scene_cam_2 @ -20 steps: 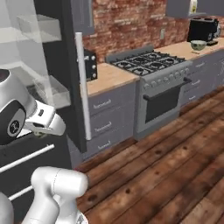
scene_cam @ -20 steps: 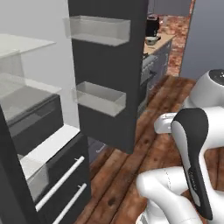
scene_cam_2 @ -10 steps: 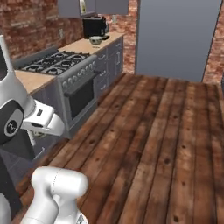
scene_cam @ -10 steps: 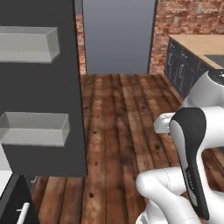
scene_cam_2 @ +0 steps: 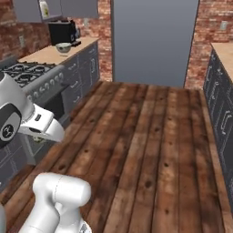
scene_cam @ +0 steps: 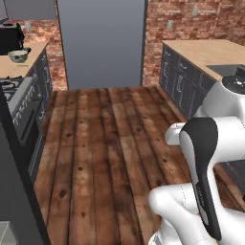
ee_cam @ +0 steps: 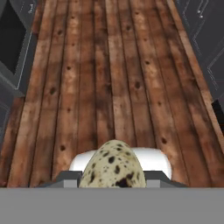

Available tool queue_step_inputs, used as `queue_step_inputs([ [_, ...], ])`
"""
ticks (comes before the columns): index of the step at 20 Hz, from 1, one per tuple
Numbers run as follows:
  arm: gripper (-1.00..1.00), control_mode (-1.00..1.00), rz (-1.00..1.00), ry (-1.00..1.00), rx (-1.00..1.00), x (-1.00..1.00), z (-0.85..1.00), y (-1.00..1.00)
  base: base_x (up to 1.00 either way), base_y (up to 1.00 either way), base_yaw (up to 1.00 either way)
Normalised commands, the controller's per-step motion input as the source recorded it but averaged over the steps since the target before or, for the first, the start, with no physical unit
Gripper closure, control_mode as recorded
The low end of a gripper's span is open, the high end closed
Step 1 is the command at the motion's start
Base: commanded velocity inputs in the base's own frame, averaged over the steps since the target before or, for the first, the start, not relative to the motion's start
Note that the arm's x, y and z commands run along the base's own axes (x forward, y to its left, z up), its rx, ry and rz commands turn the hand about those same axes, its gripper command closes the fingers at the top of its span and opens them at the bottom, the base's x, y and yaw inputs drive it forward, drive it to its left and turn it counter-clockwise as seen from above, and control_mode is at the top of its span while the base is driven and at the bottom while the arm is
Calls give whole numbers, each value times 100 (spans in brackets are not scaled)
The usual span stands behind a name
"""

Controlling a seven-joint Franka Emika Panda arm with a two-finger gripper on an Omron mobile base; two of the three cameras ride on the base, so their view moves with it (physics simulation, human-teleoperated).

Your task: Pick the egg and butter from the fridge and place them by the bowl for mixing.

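Note:
A cream egg (ee_cam: 113, 166) with dark brown speckles sits at the bottom of the hand view, and my gripper (ee_cam: 113, 180) is shut on it, one dark fingertip (ee_cam: 70, 179) on each side. Below the egg lies bare wooden floor. The pale greenish bowl (scene_cam: 19, 56) stands on the far left counter, beside a black appliance; it is also in the right base view as the bowl (scene_cam_2: 63, 47). A dark slab of the fridge (scene_cam: 14, 191) runs along the lower left edge of the left base view. The butter is out of view.
A stove (scene_cam_2: 27, 73) with its oven front lines the left side. Dark cabinets under a light counter (scene_cam: 206, 52) line the right. A tall grey panel (scene_cam: 100, 43) closes the far end. Wooden floor (scene_cam_2: 145, 136) runs down the middle.
The whole picture has swung from the open fridge shelves round to the kitchen aisle, so the base has turned. The arm's pose over the base looks the same.

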Motion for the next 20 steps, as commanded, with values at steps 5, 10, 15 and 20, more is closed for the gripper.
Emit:
queue_step_inputs([
  [5, 100, 100, 0, 0, 0, 0, 0, 0, 100, -46, -18],
  [10, 100, 100, 0, 0, 0, 0, 0, 0, 100, -38, -11],
  [15, 100, 100, 0, 0, 0, 0, 0, 0, 100, -3, -1],
  [20, 100, 100, 0, 0, 0, 0, 0, 0, 100, 2, 0],
])
